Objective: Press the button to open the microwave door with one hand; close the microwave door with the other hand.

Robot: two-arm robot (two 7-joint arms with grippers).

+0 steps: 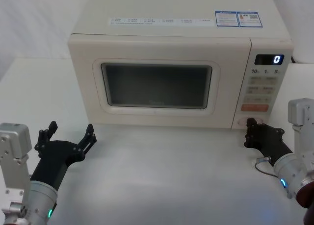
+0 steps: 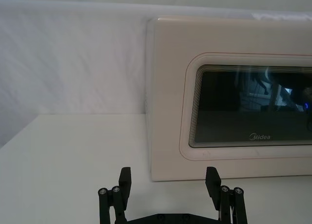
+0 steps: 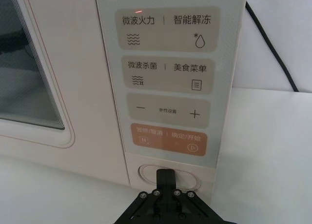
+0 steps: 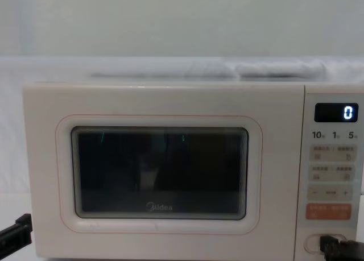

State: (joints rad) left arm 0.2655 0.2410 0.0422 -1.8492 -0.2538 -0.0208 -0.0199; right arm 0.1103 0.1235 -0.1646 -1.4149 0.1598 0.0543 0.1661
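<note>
The microwave (image 1: pixel 167 63) sat at the far centre of the white table (image 1: pixel 167 176), front facing the robot. Its door (image 4: pixel 162 173) was shut, flush with the cream body, dark window and grey logo showing in the chest view. The control strip ran down the right side of the front; the display (image 1: pixel 269 59) read 0.

The oval door button (image 3: pixel 170 175) lay at the bottom of the strip, below the orange key (image 3: pixel 168 140).

The right gripper (image 1: pixel 251 123) was at the near right corner of the oven. Its fingers were drawn together into one black tip, and that tip lay against the button, just over its lower middle in the right wrist view. Whether it was pressing or only touching could not be told. In the chest view the same tip met the button at the lower right edge. A thin cable (image 1: pixel 262 166) looped beside that arm's wrist.

The left gripper (image 1: pixel 70 134) stood on the near left, above the table, well short of the oven's front. Its fingers (image 2: pixel 126 181) were spread wide apart, holding nothing, aimed toward the door's lower left corner.
</note>
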